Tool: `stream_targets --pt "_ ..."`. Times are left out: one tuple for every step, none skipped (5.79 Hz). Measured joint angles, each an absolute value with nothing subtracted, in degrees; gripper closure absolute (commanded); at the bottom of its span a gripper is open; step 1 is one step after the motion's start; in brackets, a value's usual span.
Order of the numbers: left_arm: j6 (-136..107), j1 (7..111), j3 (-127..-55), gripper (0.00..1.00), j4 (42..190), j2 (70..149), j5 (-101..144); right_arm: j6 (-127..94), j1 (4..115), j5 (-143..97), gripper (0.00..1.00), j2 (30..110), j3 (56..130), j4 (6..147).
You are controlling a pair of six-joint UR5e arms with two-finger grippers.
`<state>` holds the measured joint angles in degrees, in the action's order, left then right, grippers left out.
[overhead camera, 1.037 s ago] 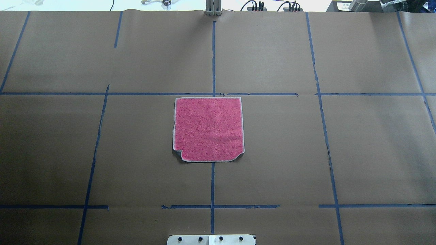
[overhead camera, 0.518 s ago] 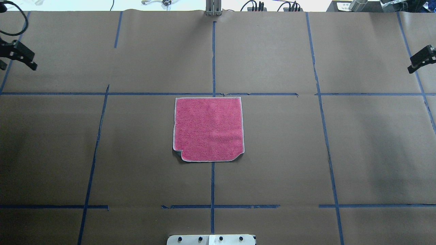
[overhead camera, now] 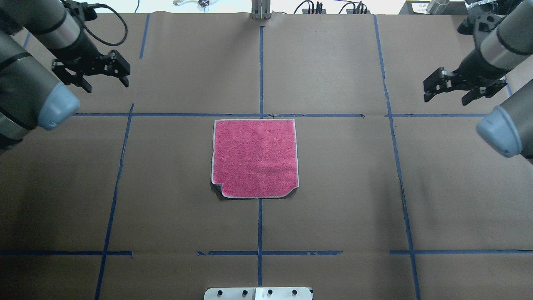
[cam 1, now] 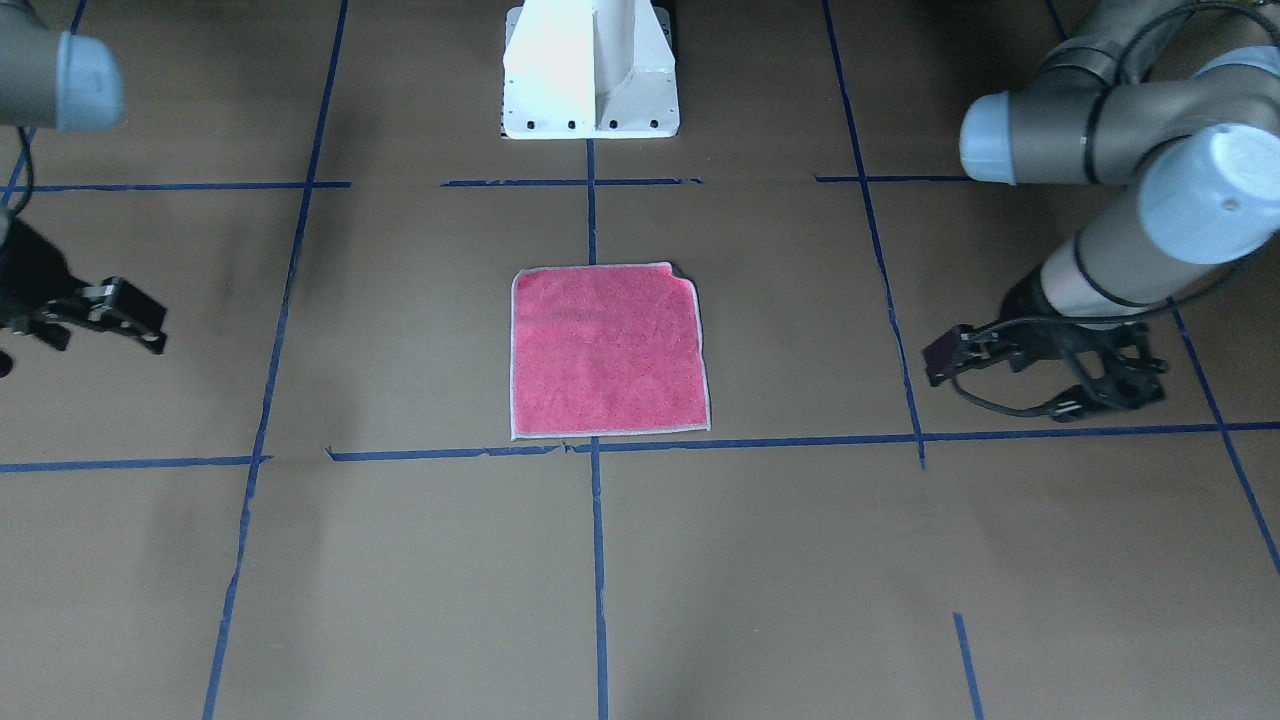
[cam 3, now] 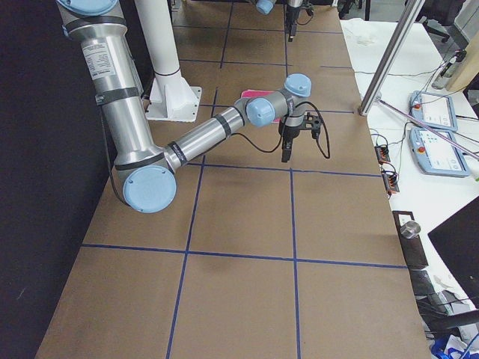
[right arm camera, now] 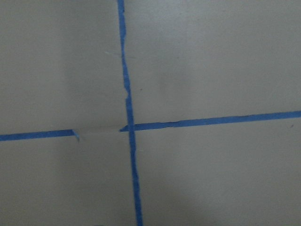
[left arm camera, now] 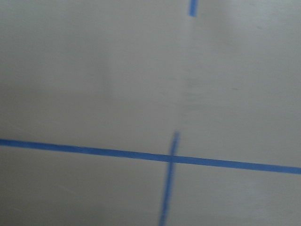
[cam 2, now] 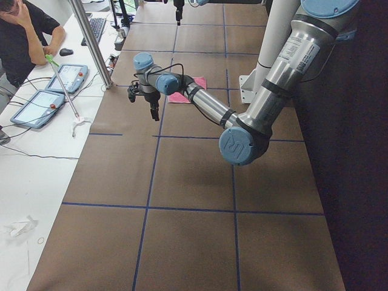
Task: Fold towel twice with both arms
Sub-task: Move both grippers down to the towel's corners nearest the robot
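Lying pink-red face up, the towel [overhead camera: 255, 158] hides its other face.

You have a table [overhead camera: 354, 187] covered in brown paper and marked into a grid with blue tape lines [overhead camera: 187, 115]. The towel [overhead camera: 255, 158] lies flat on it, pink face up, straight out from the white pedestal base [cam 1: 590, 70], over the centre tape line. Its far edge sits just beside a cross line. The two corners nearest the base look notched, and one shows a bit of grey.
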<state>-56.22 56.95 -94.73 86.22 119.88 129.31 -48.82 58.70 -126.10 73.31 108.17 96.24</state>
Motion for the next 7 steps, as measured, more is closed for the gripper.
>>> stream_targets --pt "-66.11 53.05 -96.33 0.0 86.22 121.81 127.68 -58.0 53.48 -122.76 0.0 71.68 110.15 96.24" --pt "-75.95 48.67 -97.31 0.0 86.19 124.1 125.39 -65.01 49.21 -119.95 0.0 70.09 111.22 96.24" --pt "-84.52 43.99 -97.74 0.0 86.13 126.06 122.74 -70.74 45.25 -117.11 0.0 68.68 111.84 96.24" --pt "-91.03 39.5 -98.33 0.0 85.13 127.56 119.93 -75.67 41.66 -114.38 0.0 67.4 112.09 96.26" --pt "-95.75 35.15 -99.4 0.0 83.32 128.56 116.9 -79.95 38.39 -112.31 0.0 66.43 112.28 96.28" --pt "-99.14 31.31 -100.26 0.0 82.21 128.93 113.9 -83.97 34.94 -110.1 0.0 65.65 112.34 96.26" --pt "-101.02 28.46 -100.54 0.0 81.86 129.06 111.53 -87.98 31.9 -108.29 0.0 64.44 112.09 96.25"
